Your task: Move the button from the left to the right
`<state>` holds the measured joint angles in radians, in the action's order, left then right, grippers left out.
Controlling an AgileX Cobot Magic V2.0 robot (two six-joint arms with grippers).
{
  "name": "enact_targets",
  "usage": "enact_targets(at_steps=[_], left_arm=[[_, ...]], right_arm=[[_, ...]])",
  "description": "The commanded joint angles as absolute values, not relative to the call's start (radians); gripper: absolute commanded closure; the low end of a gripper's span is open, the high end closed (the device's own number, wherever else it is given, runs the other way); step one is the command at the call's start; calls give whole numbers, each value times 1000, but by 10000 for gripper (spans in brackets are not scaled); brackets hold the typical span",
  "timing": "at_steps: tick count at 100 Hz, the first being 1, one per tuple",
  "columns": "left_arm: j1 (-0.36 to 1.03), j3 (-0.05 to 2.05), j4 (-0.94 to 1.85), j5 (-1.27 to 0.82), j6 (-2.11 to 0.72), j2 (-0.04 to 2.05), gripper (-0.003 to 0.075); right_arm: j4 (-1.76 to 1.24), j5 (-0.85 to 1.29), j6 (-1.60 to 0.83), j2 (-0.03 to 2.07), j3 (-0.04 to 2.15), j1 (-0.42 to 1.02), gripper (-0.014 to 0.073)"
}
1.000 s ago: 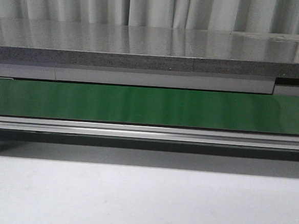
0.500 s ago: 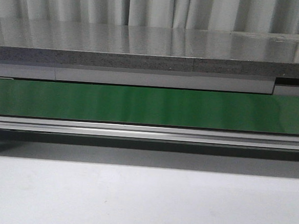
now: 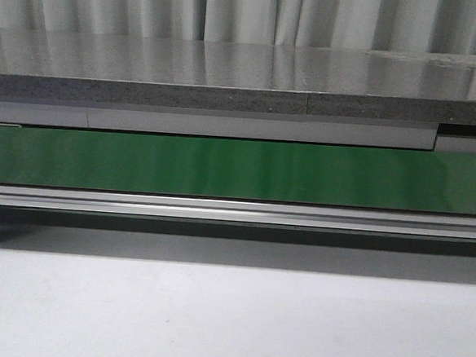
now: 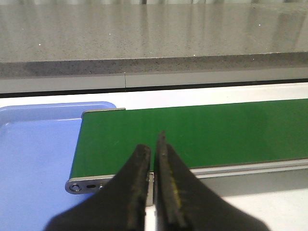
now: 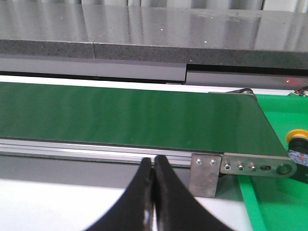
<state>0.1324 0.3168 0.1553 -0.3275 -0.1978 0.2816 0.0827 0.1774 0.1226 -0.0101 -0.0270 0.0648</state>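
The button [image 5: 298,143], with a yellow cap on a black body, shows only in the right wrist view, cut off by the picture's edge. It stands in a green tray [image 5: 276,202] beyond the end of the green conveyor belt [image 5: 125,115]. My right gripper [image 5: 153,160] is shut and empty, low in front of the belt's rail, well apart from the button. My left gripper [image 4: 152,144] is shut and empty, in front of the belt's other end [image 4: 192,137]. Neither gripper shows in the front view.
A blue tray [image 4: 33,154] lies beside the left end of the belt. A grey stone counter [image 3: 229,72] runs behind the belt [image 3: 239,169]. White table surface [image 3: 228,325] lies in front. A metal bracket [image 5: 206,175] stands under the belt's right end.
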Motion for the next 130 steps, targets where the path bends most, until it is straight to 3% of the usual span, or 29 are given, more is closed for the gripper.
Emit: enact_targets(at_steps=[1, 96, 130], left_arm=[[139, 346, 164, -248, -193, 288, 715], [139, 346, 164, -248, -193, 288, 715], [139, 303, 83, -129, -193, 279, 715]], right_arm=[[85, 90, 124, -26, -29, 67, 662], [85, 94, 124, -26, -29, 67, 662], [85, 94, 124, -26, -29, 67, 662]])
